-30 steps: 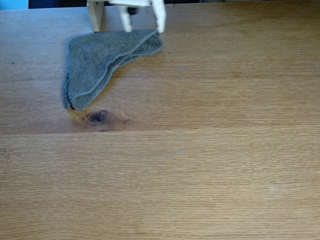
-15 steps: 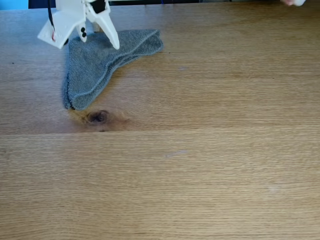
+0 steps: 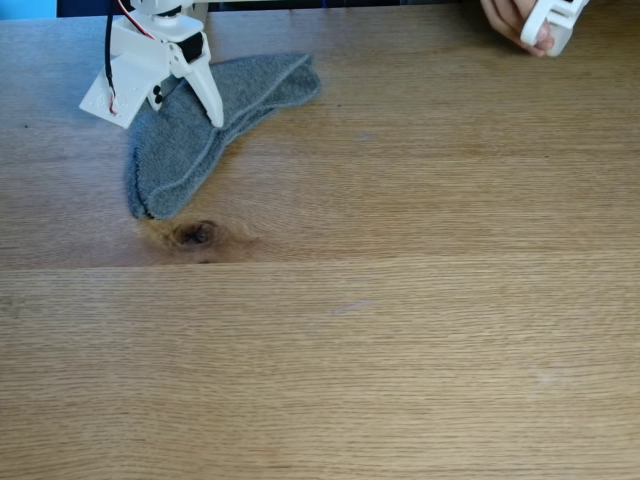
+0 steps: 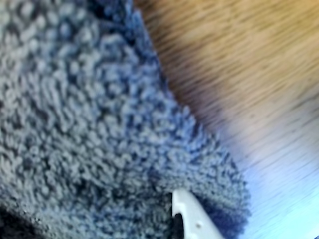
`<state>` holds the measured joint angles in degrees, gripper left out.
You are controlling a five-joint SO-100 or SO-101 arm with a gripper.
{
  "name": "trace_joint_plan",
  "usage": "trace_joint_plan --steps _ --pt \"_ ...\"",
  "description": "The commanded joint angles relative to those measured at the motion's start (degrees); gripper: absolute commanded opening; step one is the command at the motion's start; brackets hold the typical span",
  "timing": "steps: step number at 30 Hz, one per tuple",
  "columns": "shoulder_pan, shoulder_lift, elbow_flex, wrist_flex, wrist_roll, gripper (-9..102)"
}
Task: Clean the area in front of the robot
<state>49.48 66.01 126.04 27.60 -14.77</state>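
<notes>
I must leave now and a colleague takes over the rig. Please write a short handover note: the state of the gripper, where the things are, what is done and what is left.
Gripper: low over the grey cloth at the far left of the table in the fixed view; whether the jaws hold the cloth cannot be told.
Cloth: folded, lying flat on the oak tabletop, just behind the dark knot. In the wrist view its terry surface is very close to one fingertip.
A person's hand holds a white part at the far right edge.
Done: the arm has reached the cloth.
Left: wiping the area in front of the robot.
</notes>
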Motion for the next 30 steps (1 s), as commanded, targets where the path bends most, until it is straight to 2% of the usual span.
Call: trace_joint_plan --steps 1,12,20,30 --pt "0.8 -0.7 -4.1 -2.7 -1.1 30" --pt "-0.6 -2.5 -4.1 -5.0 -1.7 0" --pt "-4.5 8.3 -4.1 -2.2 1.8 0" --pt "-17.9 37.4 -4.8 15.8 4.0 0"
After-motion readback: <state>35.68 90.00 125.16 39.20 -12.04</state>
